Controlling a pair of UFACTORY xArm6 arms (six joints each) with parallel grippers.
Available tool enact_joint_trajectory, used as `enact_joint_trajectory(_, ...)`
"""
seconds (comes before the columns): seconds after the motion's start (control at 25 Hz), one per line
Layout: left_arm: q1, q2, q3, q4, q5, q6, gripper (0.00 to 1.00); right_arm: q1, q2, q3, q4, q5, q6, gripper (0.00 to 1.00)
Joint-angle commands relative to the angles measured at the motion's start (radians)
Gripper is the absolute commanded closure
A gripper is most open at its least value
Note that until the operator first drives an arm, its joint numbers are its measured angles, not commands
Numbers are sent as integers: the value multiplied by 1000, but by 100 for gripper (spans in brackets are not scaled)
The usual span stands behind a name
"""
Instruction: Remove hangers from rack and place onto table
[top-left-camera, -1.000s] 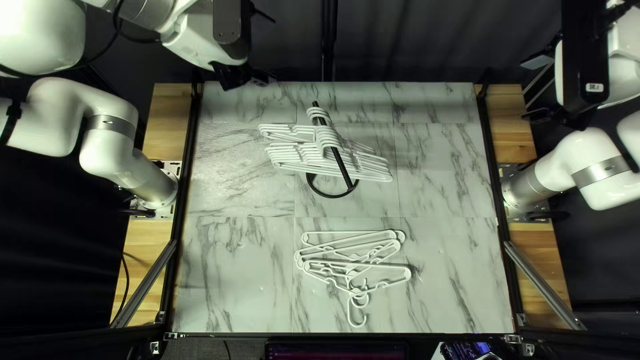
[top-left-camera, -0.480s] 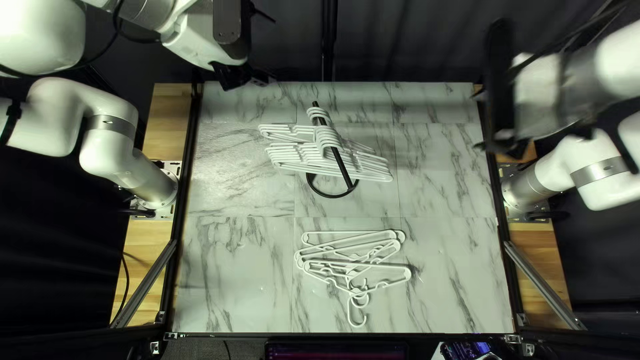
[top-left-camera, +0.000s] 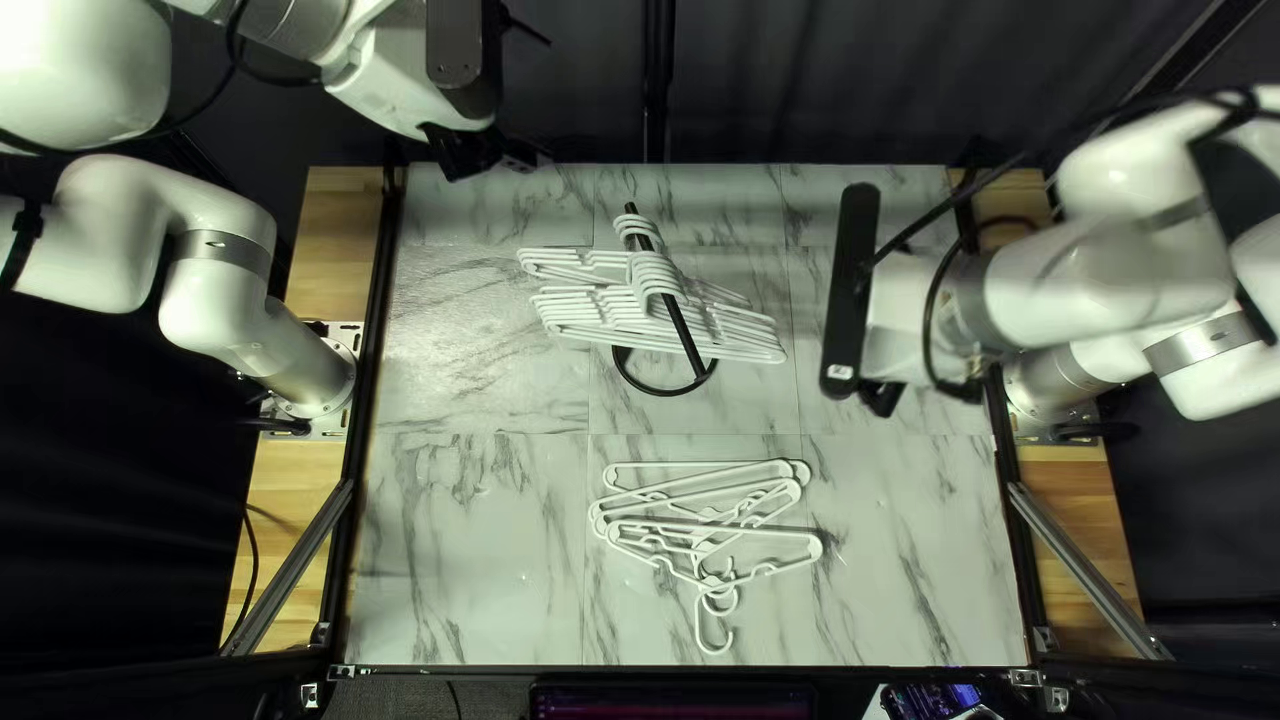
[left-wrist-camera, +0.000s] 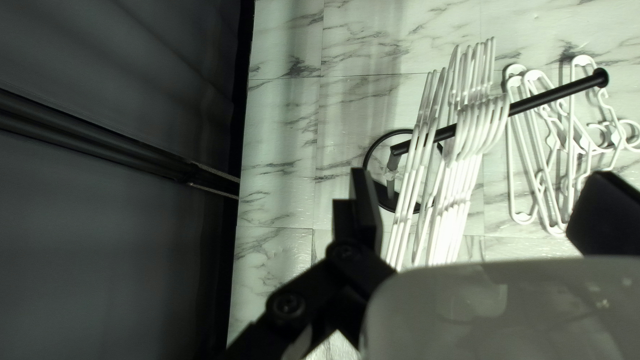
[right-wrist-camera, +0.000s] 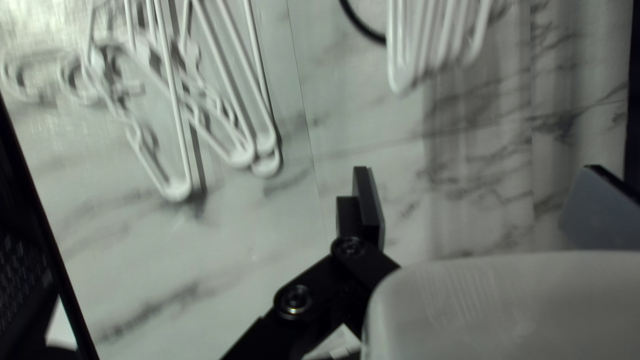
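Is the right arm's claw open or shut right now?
Open: the right gripper has its two fingers wide apart, with only tabletop between them.

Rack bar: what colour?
Black. The bar shows best in the left wrist view.

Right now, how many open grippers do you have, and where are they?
2: the left gripper near the table's far edge, the right gripper between the rack and my right arm's base.
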Motion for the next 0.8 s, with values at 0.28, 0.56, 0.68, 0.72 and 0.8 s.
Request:
enact_joint_trajectory(0.28,0,0,0,0,0,0,0,-38,14,15,43,-113,-69,0)
enact_joint_trajectory(0.56,0,0,0,0,0,0,0,-44,68,-15,7,-104,86,0)
enact_joint_trajectory(0.68,0,0,0,0,0,0,0,-44,68,-15,7,-104,86,0)
enact_joint_trajectory(0.72,0,0,0,0,0,0,0,-44,68,-15,7,-104,86,0)
enact_joint_trajectory(0.8,0,0,0,0,0,0,0,-44,68,-15,7,-104,86,0)
